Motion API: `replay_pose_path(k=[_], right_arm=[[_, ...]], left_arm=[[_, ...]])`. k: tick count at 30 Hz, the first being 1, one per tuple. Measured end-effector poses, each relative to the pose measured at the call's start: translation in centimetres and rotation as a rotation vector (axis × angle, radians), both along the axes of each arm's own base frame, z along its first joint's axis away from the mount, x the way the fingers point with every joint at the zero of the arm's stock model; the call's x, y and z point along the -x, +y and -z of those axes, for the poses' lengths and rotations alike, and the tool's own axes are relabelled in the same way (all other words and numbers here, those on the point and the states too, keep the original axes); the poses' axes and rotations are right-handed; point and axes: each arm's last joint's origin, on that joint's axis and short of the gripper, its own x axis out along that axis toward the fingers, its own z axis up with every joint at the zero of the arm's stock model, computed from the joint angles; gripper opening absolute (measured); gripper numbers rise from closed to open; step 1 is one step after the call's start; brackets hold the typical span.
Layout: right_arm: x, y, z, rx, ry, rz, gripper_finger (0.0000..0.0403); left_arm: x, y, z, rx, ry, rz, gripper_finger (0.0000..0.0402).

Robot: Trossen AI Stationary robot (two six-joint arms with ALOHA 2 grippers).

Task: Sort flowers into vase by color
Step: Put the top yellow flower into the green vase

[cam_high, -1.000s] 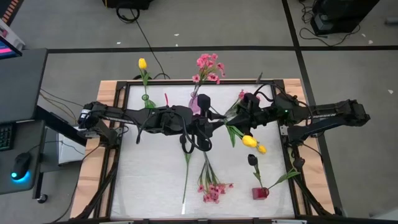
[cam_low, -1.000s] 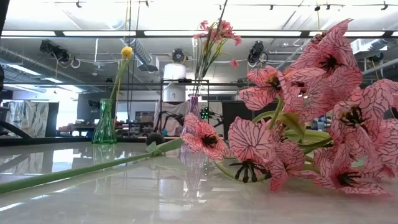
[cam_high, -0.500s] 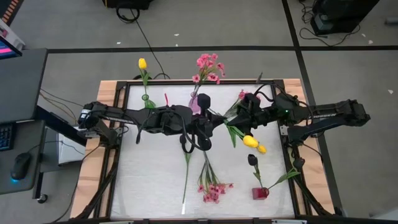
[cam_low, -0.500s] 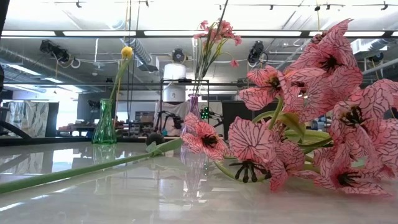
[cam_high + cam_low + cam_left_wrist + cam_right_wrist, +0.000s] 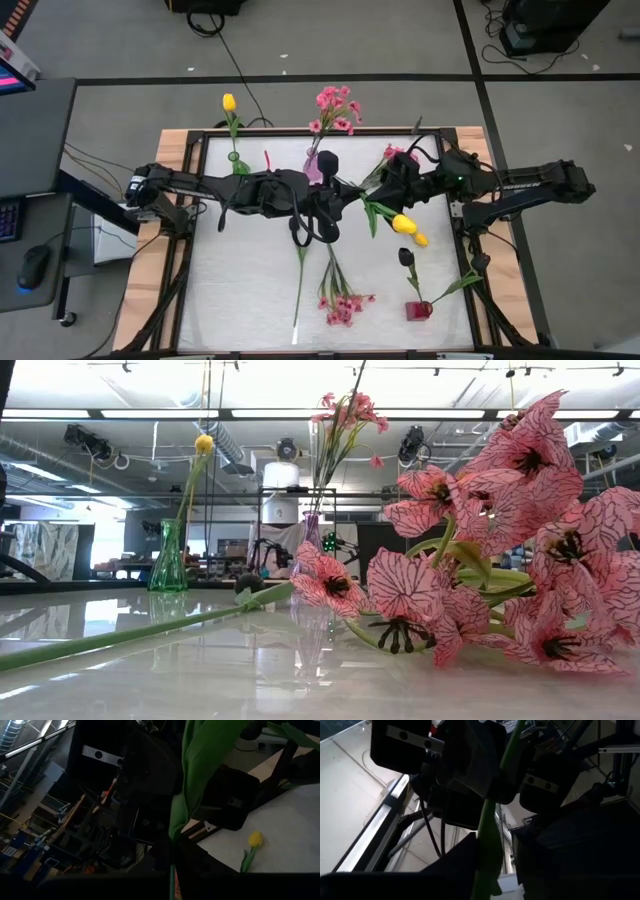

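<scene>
Both arms meet over the far middle of the table (image 5: 250,300). The left gripper (image 5: 345,192) is closed on the green stem (image 5: 172,880) of a yellow tulip (image 5: 403,225), whose leaf rises right in front of its wrist camera. The right gripper (image 5: 385,180) sits just beside it, on the same stem (image 5: 487,825); the stem runs between its fingers, but they stand slightly apart and do not pinch it. The tulip's head hangs over the table's right half, just beside a second yellow bloom (image 5: 420,239). At the far edge a green vase (image 5: 168,560) holds one yellow tulip (image 5: 229,102), and a clear purple vase (image 5: 314,165) near the arms holds a pink spray (image 5: 335,108). Near the right front corner a red vase (image 5: 418,310) holds a dark tulip (image 5: 406,257). Another pink spray (image 5: 343,305) lies flat in the near middle, filling the low view's right side, and a long stem (image 5: 300,280) lies just left of it.
</scene>
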Motion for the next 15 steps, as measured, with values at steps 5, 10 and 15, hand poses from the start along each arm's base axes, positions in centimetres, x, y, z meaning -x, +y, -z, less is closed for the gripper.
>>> replay_pose_path(k=[5,10,15], right_arm=[[0.0,-0.1,0.0,0.031,-0.009,-0.017,0.0201],[0.0,-0.8,0.3,0.114,-0.007,-0.047,0.0245],[0.1,-1.8,0.6,0.187,-0.007,-0.062,0.0259]], left_arm=[[0.0,0.0,0.0,0.001,-0.001,0.0,0.0018],[0.0,0.0,0.0,0.0,0.005,-0.001,0.0018],[0.0,0.0,0.1,-0.001,0.009,-0.002,0.0018]])
